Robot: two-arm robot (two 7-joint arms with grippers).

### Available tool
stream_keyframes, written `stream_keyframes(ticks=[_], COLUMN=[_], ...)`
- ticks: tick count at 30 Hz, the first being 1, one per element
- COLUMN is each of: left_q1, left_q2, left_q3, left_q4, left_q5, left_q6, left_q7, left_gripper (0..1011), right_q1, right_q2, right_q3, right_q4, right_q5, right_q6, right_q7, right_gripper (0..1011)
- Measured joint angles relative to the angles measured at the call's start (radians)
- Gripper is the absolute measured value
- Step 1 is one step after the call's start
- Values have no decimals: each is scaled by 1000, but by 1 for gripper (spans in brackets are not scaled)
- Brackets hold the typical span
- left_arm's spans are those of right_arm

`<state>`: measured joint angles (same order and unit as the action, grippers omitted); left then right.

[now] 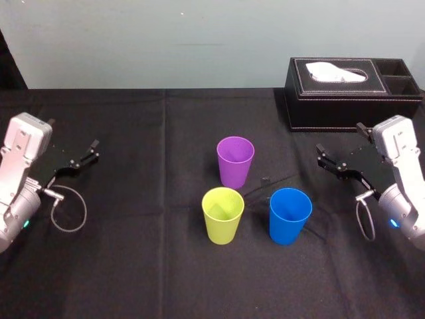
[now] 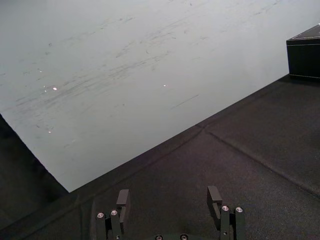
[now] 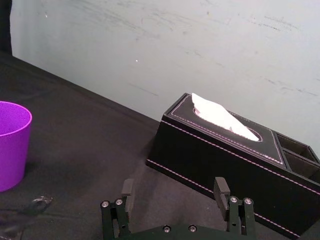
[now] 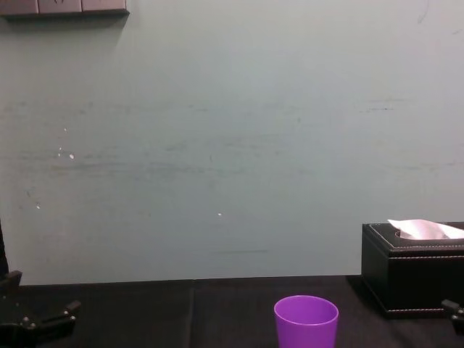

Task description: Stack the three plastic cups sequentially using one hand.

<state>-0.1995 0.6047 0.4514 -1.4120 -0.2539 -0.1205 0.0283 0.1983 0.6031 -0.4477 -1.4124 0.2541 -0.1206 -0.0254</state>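
Starting at my left gripper (image 2: 168, 198): the jaws stand wide apart with only black cloth between them, holding nothing. Same story on my right gripper (image 3: 173, 188), jaws spread wide and empty, pointed toward the black tissue box (image 3: 225, 155) with the white tissue poking out of its top.

Arm pose now. From the head view, the left arm sits low at the left edge of the table (image 1: 133, 266), wrist angled inward, fingers aimed toward the middle. The right arm mirrors it at the right edge, just in front of the tissue box, fingers also turned inward. Both grippers are well apart from the cups.

Counting cups: three, one of each colour, all upright, mouths open, none nested. The purple cup (image 1: 235, 161) stands farthest from me at the centre. The green cup (image 1: 222, 214) is nearer me, slightly left of the purple one. The blue cup (image 1: 290, 214) is level with the green one, to its right, and is the closest to my right gripper. The three form a loose triangle, near each other but not touching.

One tissue box, back right, against the pale wall (image 4: 217, 145).
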Motion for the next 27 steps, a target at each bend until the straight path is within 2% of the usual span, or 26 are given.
stream_keyframes(ticks=[11,18,22,25,27], left_q1=[0,0,0,0,0], left_q2=[0,0,0,0,0], left_q3=[0,0,0,0,0], left_q4=[0,0,0,0,0], left_q5=[0,0,0,0,0], left_q6=[0,0,0,0,0], left_q7=[0,0,0,0,0], left_gripper=[1011,1012,1011,1011,1011], right_q1=[-45,-113,-173,-238,-260], right_q2=[4,41,87,149,176], right_q3=[47,103,152,199,211], right_q4=[-90,-177,-228,-272,-283], right_q5=[10,80,144,205,227], right_q6=[-1,38,59,70,68], right_q7=[26,74,127,207,249], right_gripper=[1003,1003,1003,1003,1003])
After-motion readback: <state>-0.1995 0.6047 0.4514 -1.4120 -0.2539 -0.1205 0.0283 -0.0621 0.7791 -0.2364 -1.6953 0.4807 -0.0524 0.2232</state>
